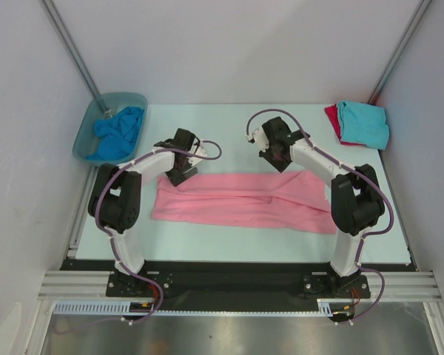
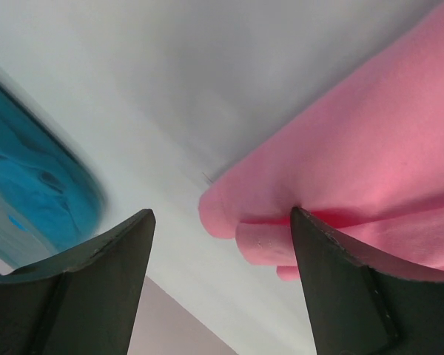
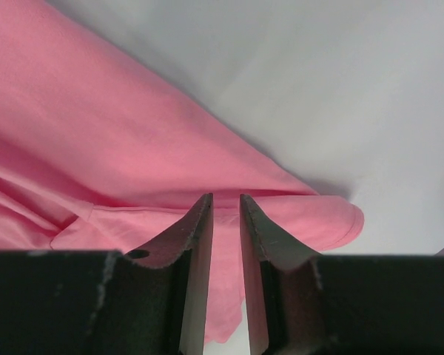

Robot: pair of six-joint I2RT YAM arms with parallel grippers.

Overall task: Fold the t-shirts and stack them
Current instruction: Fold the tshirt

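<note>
a light pink t-shirt (image 1: 244,201), folded into a long band, lies across the middle of the table (image 1: 229,122). the left gripper (image 1: 181,174) is at its back left end, jaws wide, holding nothing. the right gripper (image 1: 280,157) is over its back right end, jaws a narrow slit, nothing between. a turquoise t-shirt (image 1: 364,124) lies on a red t-shirt (image 1: 331,117) back right. a blue t-shirt (image 1: 118,133) sits in a plastic tub (image 1: 85,132) back left.

Place: robot lab cell | Evidence: plain white walls (image 1: 229,44), aluminium rail (image 1: 229,285), two arms (image 1: 133,185) bolted beside pale table (image 1: 229,122)
</note>
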